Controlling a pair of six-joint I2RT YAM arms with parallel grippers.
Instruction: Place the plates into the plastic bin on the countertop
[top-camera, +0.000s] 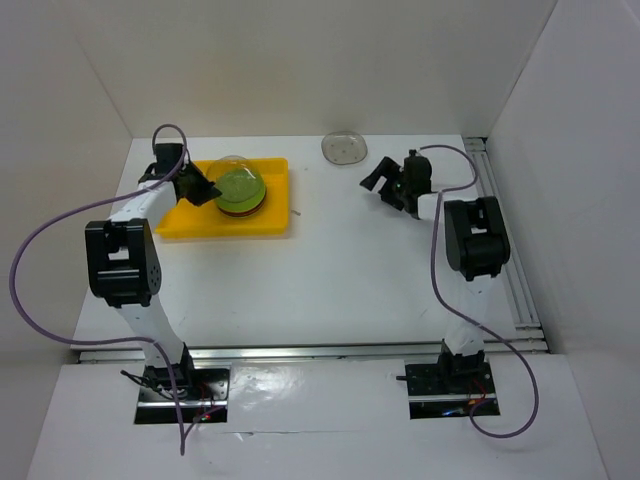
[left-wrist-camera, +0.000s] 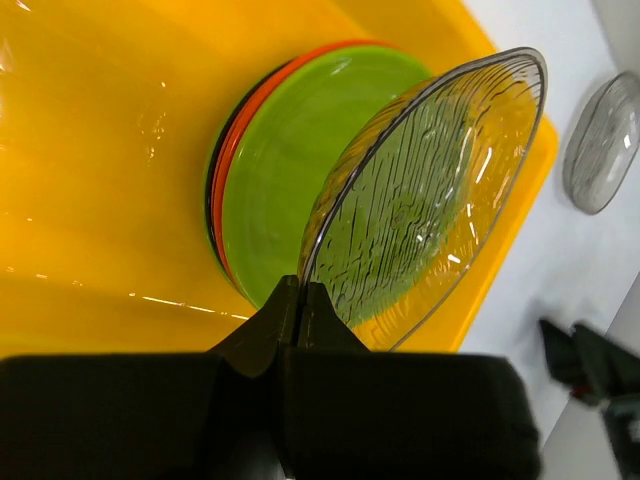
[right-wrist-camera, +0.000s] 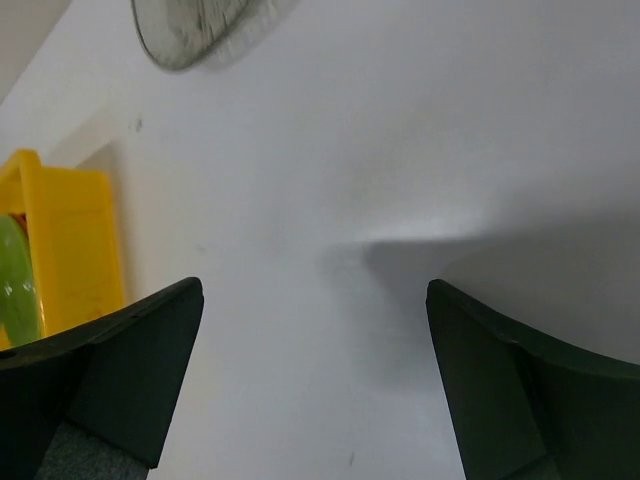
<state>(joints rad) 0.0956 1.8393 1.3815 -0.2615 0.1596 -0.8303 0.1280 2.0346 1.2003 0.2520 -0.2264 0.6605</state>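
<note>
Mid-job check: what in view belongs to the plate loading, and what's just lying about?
Job: bin; plate stack in it; clear plate in the left gripper; second clear plate on the countertop; open right gripper.
Idle: purple cables; metal rails.

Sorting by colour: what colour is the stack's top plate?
The top plate is lime green, clearest in the left wrist view.
</note>
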